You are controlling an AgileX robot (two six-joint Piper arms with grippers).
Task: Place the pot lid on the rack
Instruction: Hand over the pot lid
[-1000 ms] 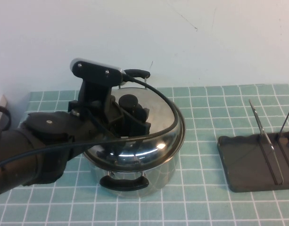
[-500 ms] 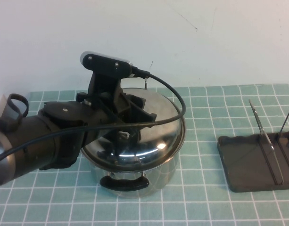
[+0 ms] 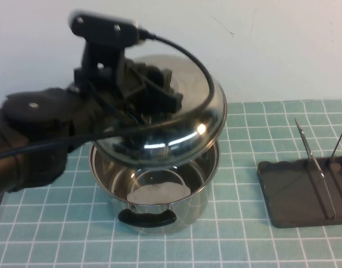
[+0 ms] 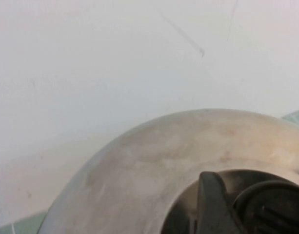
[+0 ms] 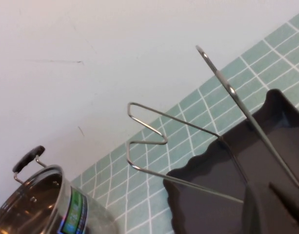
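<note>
The pot lid (image 3: 176, 111), a shiny steel dome, hangs tilted in the air above the open steel pot (image 3: 154, 195). My left gripper (image 3: 154, 92) is shut on the lid's black knob (image 4: 271, 204), which it mostly hides in the high view. The lid's dome (image 4: 154, 161) fills the lower part of the left wrist view. The rack (image 3: 296, 192), a dark grey tray with upright wire dividers (image 3: 313, 162), stands to the right of the pot. My right gripper (image 5: 262, 187) shows only in the right wrist view, held well above the table.
The pot has two black handles, one at the front (image 3: 147, 216), and also shows in the right wrist view (image 5: 37, 204). A green grid mat (image 3: 237, 234) covers the table. A white wall stands close behind.
My left gripper has lifted the lid off the pot and raised it, tilting it. The pot's inside now shows. The rack has not moved.
</note>
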